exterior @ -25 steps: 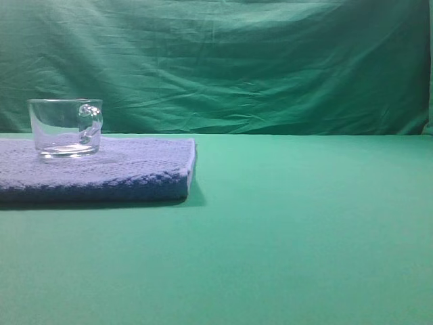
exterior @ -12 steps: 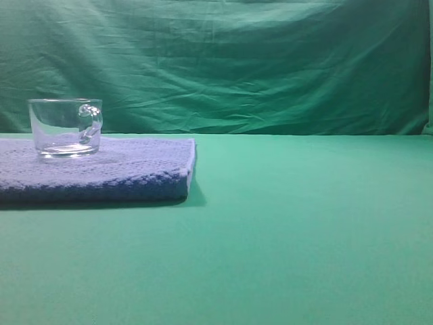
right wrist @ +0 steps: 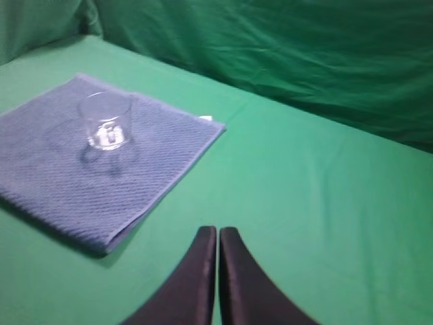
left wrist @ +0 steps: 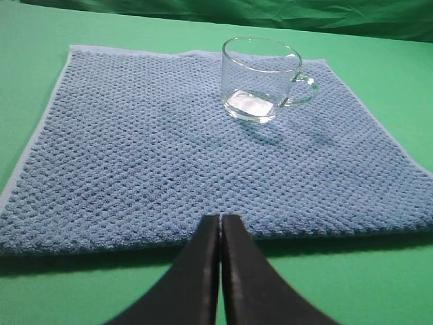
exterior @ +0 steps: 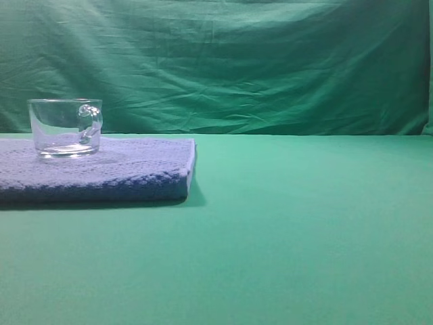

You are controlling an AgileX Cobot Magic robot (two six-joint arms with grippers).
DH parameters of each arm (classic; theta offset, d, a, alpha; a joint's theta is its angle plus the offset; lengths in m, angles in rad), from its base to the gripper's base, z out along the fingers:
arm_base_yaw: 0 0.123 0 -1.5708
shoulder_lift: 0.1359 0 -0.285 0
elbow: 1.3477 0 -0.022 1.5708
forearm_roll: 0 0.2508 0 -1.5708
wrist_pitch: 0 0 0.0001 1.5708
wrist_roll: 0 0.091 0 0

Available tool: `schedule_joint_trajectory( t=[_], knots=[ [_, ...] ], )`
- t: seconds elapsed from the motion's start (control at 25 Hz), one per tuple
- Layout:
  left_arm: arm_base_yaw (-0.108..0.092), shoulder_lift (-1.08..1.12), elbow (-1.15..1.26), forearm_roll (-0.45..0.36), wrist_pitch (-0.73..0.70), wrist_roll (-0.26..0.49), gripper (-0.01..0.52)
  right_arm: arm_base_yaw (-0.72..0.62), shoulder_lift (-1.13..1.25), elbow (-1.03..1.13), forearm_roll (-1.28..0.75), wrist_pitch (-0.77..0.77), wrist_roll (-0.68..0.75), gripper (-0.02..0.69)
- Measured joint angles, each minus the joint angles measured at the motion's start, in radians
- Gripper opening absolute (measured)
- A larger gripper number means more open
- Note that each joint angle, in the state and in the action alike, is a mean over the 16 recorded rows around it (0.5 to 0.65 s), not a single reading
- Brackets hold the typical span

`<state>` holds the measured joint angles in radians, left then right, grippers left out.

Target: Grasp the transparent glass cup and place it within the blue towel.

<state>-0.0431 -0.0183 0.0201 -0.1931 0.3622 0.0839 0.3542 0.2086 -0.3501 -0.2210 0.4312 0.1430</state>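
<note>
Cup (exterior: 65,128) stands upright on the towel (exterior: 122,169), resting on its thick base, empty and clear. In the high view it sits toward the far left part of the towel, handle turned toward the camera's right. From the left wrist view the cup (left wrist: 262,79) is on the far half of the towel (left wrist: 169,156), right of the middle, with its loop handle pointing right; a faint shadow falls on the nubby cloth just in front of it. From the right wrist view the cup (right wrist: 106,120) is near the middle of the towel (right wrist: 155,162), well inside its edges.

Towel lies flat and folded on the green surface (exterior: 304,230), its thick right edge showing in the high view. A wrinkled green cloth (exterior: 257,61) hangs behind as a backdrop.

Left gripper (left wrist: 220,230) hovers low over the surface just before the towel's near edge, its dark jaws pressed together with only a thin seam between them and nothing in them. It is well apart from the cup.

Right gripper (right wrist: 218,240) hangs over bare green surface to the right of the towel, jaws likewise closed tight and empty, also well clear of the cup.

Neither arm shows in the high view.
</note>
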Motion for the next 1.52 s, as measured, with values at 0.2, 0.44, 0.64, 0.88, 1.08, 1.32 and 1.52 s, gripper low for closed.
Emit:
schedule_joint_trajectory(
  t=[0.2,0.44,0.64,0.88,1.08,1.32,1.52],
  knots=[
    [0.000,0.000,0.000,0.000,0.000,0.000,0.000,-0.128,-0.114,0.165,0.000,-0.091,0.000,0.000],
    [0.000,0.000,0.000,0.000,0.000,0.000,0.000,-0.227,-0.196,0.303,0.003,-0.136,0.007,0.000],
    [0.000,0.000,0.000,0.000,0.000,0.000,0.000,-0.271,-0.217,0.362,0.008,-0.120,0.016,0.000],
    [0.000,0.000,0.000,0.000,0.000,0.000,0.000,-0.297,-0.218,0.377,0.013,-0.081,0.026,0.000],
    [0.000,0.000,0.000,0.000,0.000,0.000,0.000,-0.300,-0.218,0.377,0.014,-0.052,0.029,0.000],
    [0.000,0.000,0.000,0.000,0.000,0.000,0.000,-0.300,-0.218,0.377,0.015,-0.042,0.029,0.000],
    [0.000,0.000,0.000,0.000,0.000,0.000,0.000,-0.300,-0.218,0.377,0.015,-0.041,0.029,0.000]
  ],
)
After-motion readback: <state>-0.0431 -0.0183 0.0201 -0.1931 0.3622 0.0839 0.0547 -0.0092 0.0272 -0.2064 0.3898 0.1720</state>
